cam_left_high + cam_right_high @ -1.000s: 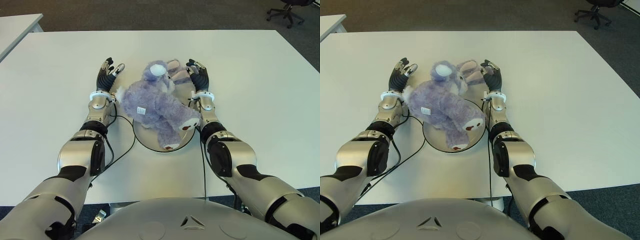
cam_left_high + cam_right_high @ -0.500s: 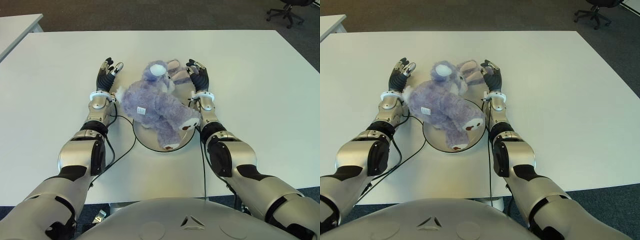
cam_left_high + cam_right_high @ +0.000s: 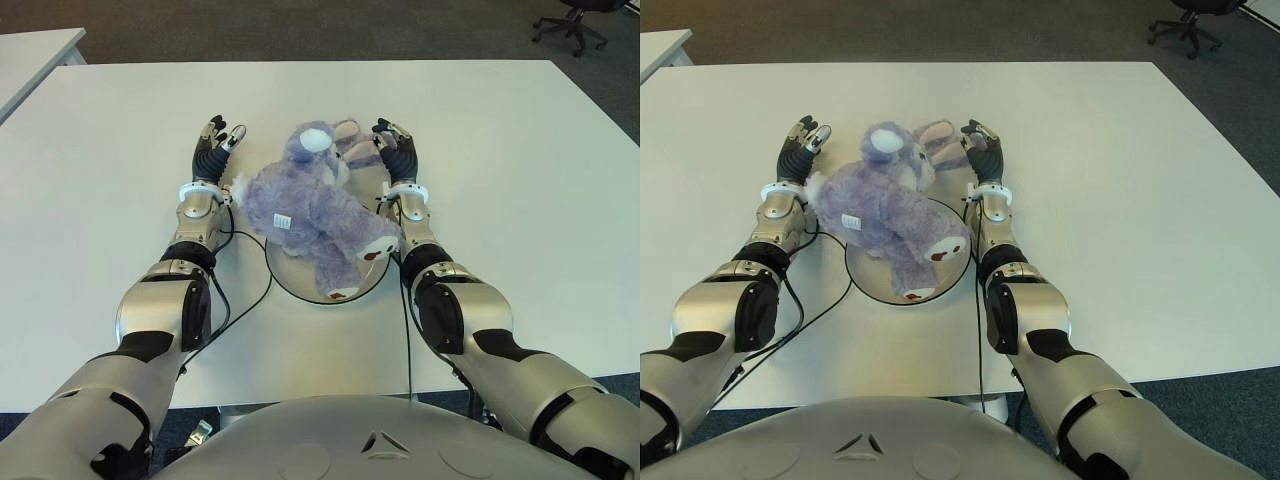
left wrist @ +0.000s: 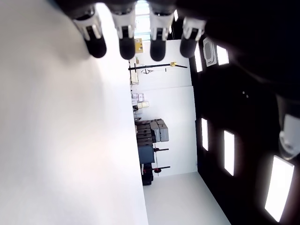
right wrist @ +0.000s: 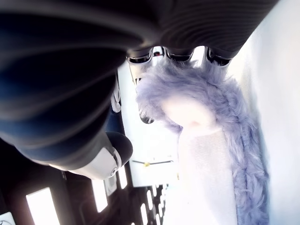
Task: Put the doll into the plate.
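Doll point(image 3: 315, 205) lies across the plate point(image 3: 300, 280) mid-table point(image 3: 520, 150), head overhanging its far rim. Left hand point(image 3: 212, 150) beside it, fingers spread, empty. Right hand point(image 3: 396, 152) loose against an ear, gripping nothing.

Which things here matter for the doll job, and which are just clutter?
For the job:
doll, lying across the plate
plate
left hand, open, left of the doll
right hand, by the doll's ear

Just there:
table
office chair
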`<act>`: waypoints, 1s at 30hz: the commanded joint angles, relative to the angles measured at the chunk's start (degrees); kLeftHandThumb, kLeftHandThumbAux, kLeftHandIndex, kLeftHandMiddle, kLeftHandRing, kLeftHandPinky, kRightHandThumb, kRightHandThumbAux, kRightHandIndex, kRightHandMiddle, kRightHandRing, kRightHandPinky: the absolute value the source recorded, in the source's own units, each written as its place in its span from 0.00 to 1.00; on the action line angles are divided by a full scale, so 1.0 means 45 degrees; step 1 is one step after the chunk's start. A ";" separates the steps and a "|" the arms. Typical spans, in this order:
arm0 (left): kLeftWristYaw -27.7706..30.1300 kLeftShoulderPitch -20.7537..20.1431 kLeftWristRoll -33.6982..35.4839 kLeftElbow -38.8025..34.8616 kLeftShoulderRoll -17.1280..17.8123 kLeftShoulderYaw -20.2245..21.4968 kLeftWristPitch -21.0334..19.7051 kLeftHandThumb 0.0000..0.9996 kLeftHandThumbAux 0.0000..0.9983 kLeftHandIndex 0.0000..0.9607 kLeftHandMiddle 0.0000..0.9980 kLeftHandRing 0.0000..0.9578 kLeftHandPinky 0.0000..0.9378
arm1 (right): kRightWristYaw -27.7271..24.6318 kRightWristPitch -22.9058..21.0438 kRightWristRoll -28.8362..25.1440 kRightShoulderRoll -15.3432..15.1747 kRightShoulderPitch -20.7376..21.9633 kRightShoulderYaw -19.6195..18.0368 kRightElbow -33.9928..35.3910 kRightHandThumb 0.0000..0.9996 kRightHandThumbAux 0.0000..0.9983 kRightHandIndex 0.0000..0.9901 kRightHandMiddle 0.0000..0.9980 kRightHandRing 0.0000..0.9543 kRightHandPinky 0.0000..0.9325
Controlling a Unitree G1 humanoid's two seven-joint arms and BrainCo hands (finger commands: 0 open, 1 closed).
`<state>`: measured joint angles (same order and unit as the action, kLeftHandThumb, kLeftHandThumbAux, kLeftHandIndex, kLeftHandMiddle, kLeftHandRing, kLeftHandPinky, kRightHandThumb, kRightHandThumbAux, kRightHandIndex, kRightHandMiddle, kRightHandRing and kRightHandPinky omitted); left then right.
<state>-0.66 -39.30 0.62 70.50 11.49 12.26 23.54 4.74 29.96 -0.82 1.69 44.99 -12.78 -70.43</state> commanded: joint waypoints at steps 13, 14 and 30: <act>0.0243 0.1260 0.0028 0.0809 -0.0390 -0.0036 -0.0746 0.00 0.48 0.02 0.08 0.07 0.06 | 0.0270 -0.0547 -0.0180 -0.0060 -0.1328 -0.0185 -0.0766 0.68 0.74 0.40 0.15 0.15 0.21; 0.0242 0.1261 0.0024 0.0810 -0.0386 -0.0037 -0.0742 0.00 0.48 0.02 0.08 0.07 0.06 | 0.0267 -0.0547 -0.0181 -0.0083 -0.1333 -0.0189 -0.0767 0.68 0.74 0.40 0.15 0.15 0.21; 0.0291 0.1292 0.0031 0.0787 -0.0361 -0.0030 -0.0692 0.00 0.48 0.01 0.07 0.06 0.05 | 0.0326 -0.0513 -0.0199 -0.0283 -0.1382 -0.0294 -0.0781 0.68 0.74 0.40 0.15 0.15 0.22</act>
<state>-0.65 -39.21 0.62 70.49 11.47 12.33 23.64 5.75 29.96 -0.90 0.58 44.88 -13.43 -70.43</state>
